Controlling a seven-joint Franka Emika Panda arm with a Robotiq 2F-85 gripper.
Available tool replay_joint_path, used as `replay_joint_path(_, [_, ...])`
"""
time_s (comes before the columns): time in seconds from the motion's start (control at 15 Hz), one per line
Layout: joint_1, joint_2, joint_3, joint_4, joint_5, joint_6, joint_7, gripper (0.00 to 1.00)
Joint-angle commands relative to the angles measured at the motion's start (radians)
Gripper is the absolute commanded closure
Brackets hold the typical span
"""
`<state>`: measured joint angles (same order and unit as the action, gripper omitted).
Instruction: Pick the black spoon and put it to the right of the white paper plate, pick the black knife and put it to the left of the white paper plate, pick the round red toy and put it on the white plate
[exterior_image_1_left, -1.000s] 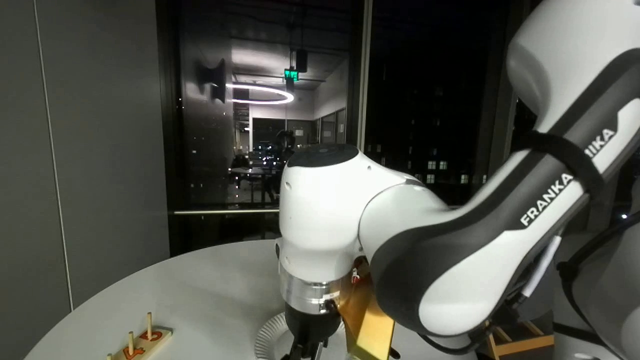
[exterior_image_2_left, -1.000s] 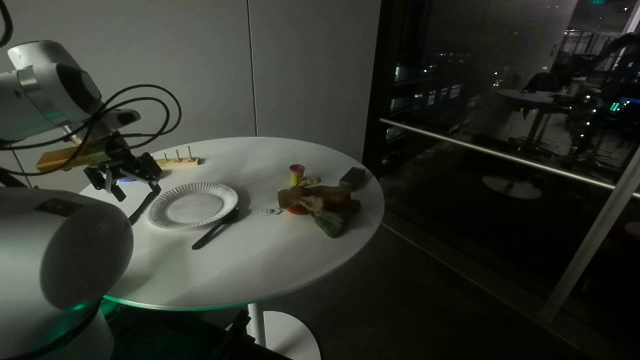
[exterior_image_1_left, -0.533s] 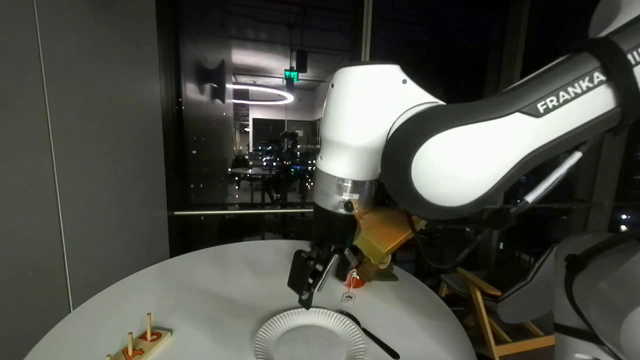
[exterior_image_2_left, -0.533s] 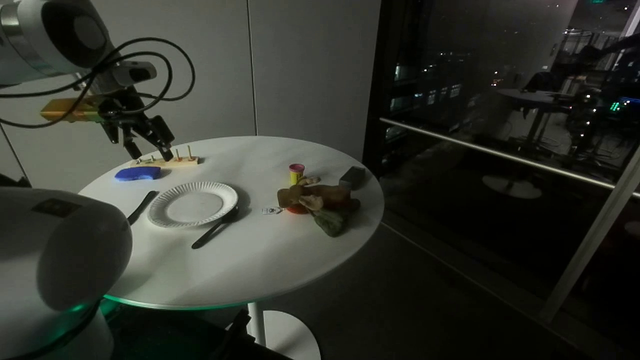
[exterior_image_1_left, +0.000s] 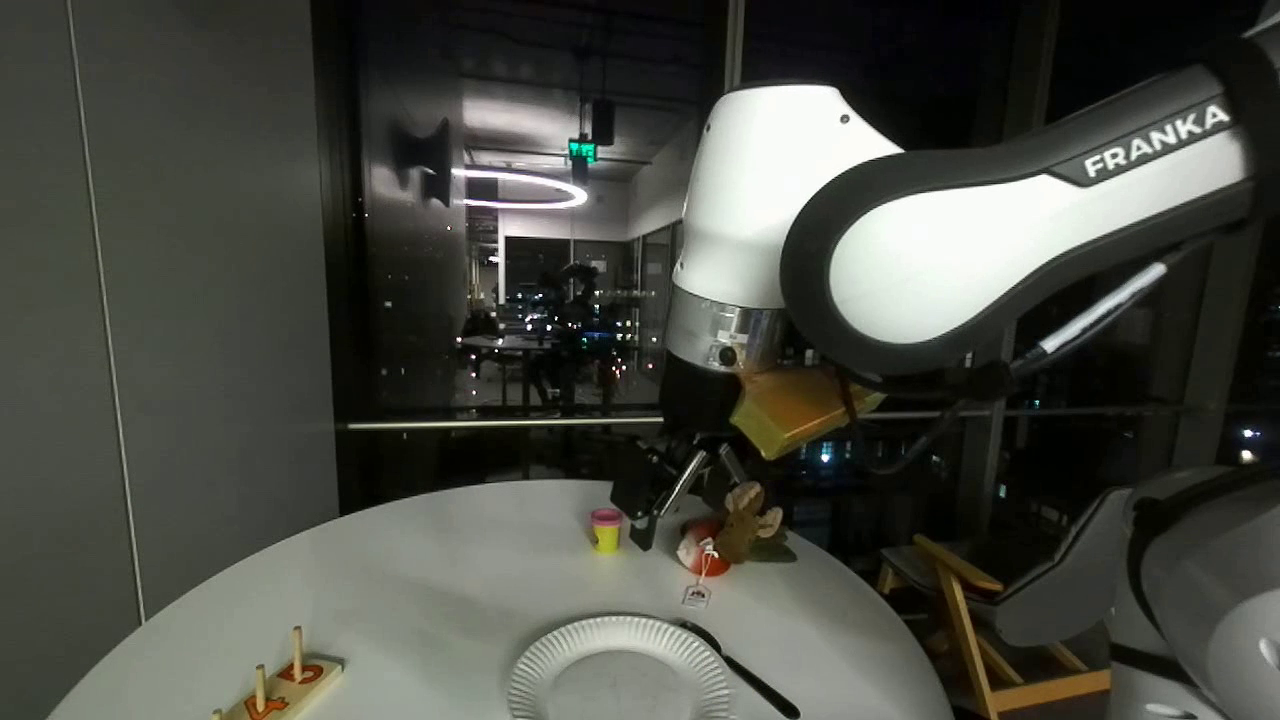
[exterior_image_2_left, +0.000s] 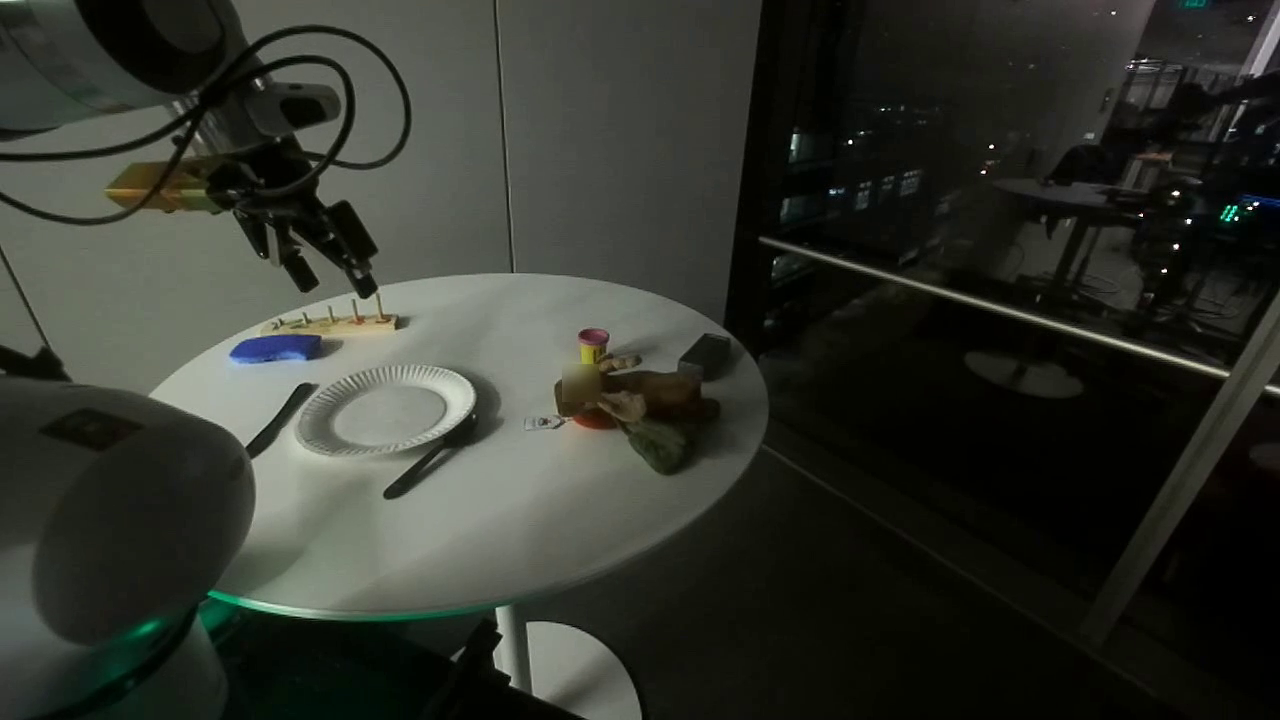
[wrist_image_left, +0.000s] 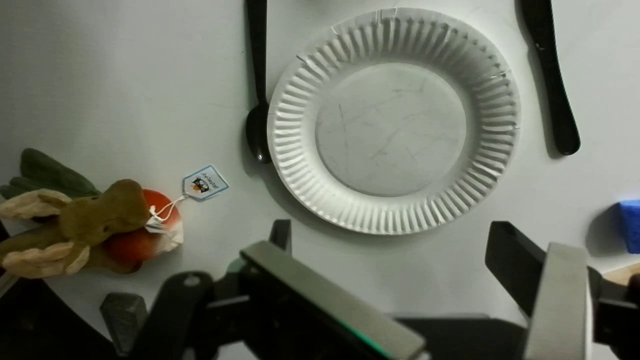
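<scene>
Watching remotely, I have the gripper (exterior_image_2_left: 335, 283) spread wide, higher than the white paper plate (wrist_image_left: 390, 130). Well apart from that plate lies the round red toy (wrist_image_left: 140, 244), orange-tinged with a whitish patch, partly hidden by a brown plush (wrist_image_left: 97, 219).

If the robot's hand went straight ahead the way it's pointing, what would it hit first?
Probably the white paper plate, near the rim closest to the hand in the wrist view. Depth is hard to judge, so it might instead touch down on the table just short of it.
</scene>
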<state>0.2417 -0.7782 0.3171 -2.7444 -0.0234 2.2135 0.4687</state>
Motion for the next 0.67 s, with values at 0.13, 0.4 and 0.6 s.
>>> replay_joint_path(0.13, [-0.023,0.025,0.01,0.018,0.018,-0.027,-0.034,0.0])
replay_joint_path(0.4, [-0.104,0.096,-0.024,0.067,-0.001,-0.017,-0.024,0.0])
replay_joint_path(0.6, [-0.185,0.136,-0.051,0.111,-0.015,-0.018,-0.01,0.0])
